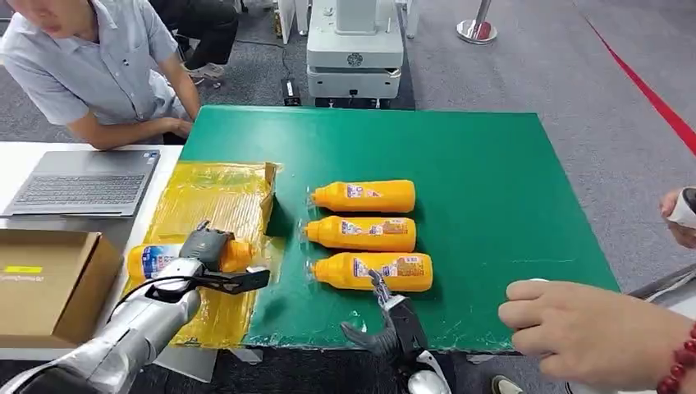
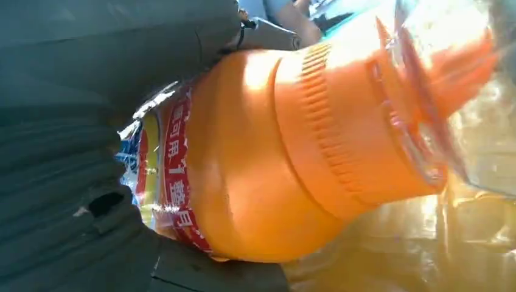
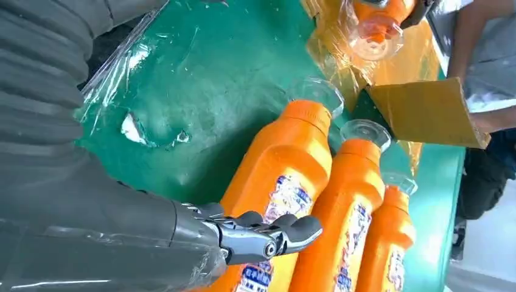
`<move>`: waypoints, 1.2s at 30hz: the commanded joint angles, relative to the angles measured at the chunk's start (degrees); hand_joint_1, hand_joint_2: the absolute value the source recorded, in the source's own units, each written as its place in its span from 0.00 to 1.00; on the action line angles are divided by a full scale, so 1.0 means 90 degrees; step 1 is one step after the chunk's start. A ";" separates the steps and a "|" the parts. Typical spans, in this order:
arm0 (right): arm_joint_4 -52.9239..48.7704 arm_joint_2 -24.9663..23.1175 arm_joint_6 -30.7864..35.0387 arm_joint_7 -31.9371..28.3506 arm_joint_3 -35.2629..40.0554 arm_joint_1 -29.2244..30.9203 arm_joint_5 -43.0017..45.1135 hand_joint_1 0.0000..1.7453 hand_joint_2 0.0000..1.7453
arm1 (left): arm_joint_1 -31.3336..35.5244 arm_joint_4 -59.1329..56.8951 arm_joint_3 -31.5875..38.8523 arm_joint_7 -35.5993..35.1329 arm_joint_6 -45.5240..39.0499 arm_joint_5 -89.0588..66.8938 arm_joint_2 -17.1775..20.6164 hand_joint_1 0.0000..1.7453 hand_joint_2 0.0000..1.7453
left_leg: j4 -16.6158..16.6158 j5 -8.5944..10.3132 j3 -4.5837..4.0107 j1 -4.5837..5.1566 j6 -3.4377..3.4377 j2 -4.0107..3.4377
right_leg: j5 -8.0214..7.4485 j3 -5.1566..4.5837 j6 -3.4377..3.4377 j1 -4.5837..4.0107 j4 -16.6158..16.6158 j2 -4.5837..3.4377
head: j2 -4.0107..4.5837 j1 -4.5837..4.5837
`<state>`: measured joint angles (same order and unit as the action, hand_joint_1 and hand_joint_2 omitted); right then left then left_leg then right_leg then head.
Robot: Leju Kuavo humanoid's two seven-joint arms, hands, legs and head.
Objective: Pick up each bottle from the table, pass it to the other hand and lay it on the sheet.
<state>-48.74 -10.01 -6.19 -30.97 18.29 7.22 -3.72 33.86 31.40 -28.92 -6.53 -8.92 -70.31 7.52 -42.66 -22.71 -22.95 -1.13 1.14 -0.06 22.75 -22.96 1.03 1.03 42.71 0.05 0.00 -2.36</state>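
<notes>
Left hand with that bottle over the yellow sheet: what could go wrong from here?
1. The orange bottle in the left hand is round and lies flat; once released it may roll on the wrinkled yellow sheet toward the table's near edge.
2. The right hand hovers close to the nearest bottle of the three; a careless reach could knock it into the middle bottle.
3. A person's hand is held over the green mat near the right arm's path.
</notes>
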 commanded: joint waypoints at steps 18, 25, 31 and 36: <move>-0.0354 0.0077 0.0584 -0.0183 0.0229 0.0136 -0.0509 0.00 1.00 | 0.0116 0.0211 -0.0227 0.0565 0.0782 0.0430 -0.0101 0.00 1.00 | 0.0000 0.0000 0.0000 0.0000 0.0000 0.0000 | 0.0000 0.0000 0.0000 0.0000 0.0000 0.0000 | 0.0000 0.0007; -0.0340 0.0098 0.0614 -0.0183 0.0184 0.0089 -0.0521 0.00 1.00 | -0.0048 0.0448 -0.0056 0.0603 0.0459 0.0630 -0.0072 0.00 1.00 | 0.0000 0.0000 0.0000 0.0000 0.0000 0.0000 | 0.0000 0.0000 0.0000 0.0000 0.0000 0.0000 | 0.0000 0.0007; -0.0402 0.0113 0.0707 -0.0185 0.0092 -0.0011 -0.0566 0.00 1.00 | -0.0309 0.1254 -0.0047 0.0557 0.0064 0.0622 0.0058 0.00 1.00 | 0.0000 0.0000 0.0000 0.0000 0.0000 0.0000 | 0.0000 0.0000 0.0000 0.0000 0.0000 0.0000 | 0.0000 0.0015; -0.0540 0.0158 0.0887 -0.0219 0.0055 -0.0128 -0.0619 0.00 1.00 | -0.0787 0.2426 0.0067 0.0670 -0.0119 0.0864 0.0188 0.00 1.00 | 0.0000 0.0000 0.0000 0.0000 0.0000 0.0000 | 0.0000 0.0000 0.0000 0.0000 0.0000 0.0000 | 0.0000 0.0024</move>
<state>-51.39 -8.44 0.55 -32.39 19.15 5.47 -8.94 26.44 45.39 -29.07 -1.42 -8.90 -63.71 8.00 -42.66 -22.71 -22.95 -1.13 1.14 -0.06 22.75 -22.96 1.03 1.03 42.71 0.05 0.00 -2.14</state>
